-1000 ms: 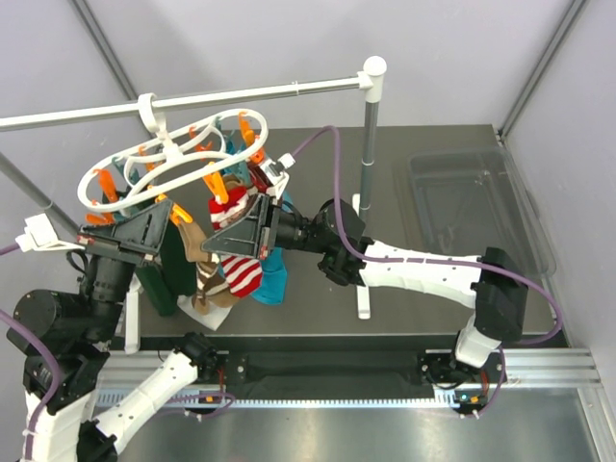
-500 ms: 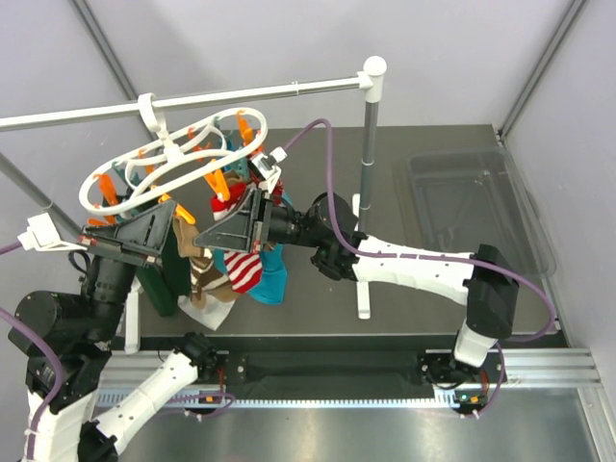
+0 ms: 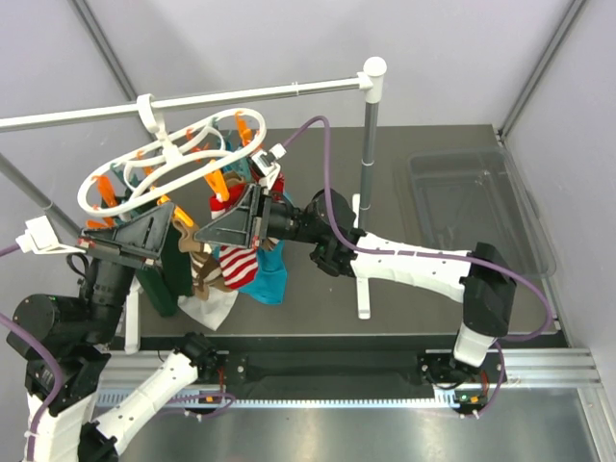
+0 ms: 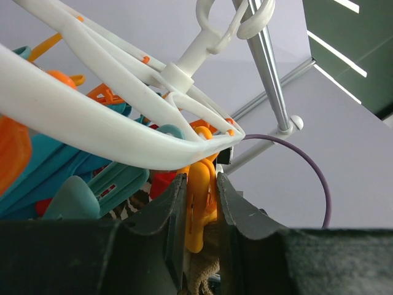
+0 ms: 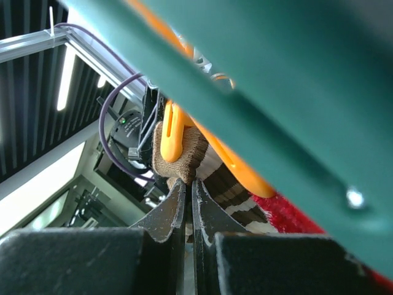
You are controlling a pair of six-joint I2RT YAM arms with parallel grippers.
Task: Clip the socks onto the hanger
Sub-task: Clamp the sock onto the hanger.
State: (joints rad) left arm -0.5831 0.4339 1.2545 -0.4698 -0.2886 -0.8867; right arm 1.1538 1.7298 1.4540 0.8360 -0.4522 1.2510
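Dark grey worktop [image 3: 395, 192], pale grey walls [image 3: 433, 58] around. Clear tray [image 3: 481, 202] at back right corner. White rail [image 3: 241, 93] over back left edge. Hanger [image 3: 101, 178] hooked on it, socks [image 3: 236, 262] dangling under. Left tool [image 4: 200, 181] squeezing orange peg [image 4: 199, 212]. Right tool [image 5: 187, 184] pressed together, pinching brown sock [image 5: 178, 163] top.

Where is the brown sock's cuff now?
Centre of the right wrist view: the brown sock's cuff rises from the shut right pincer against an orange clothespin, which the left pincer squeezes.
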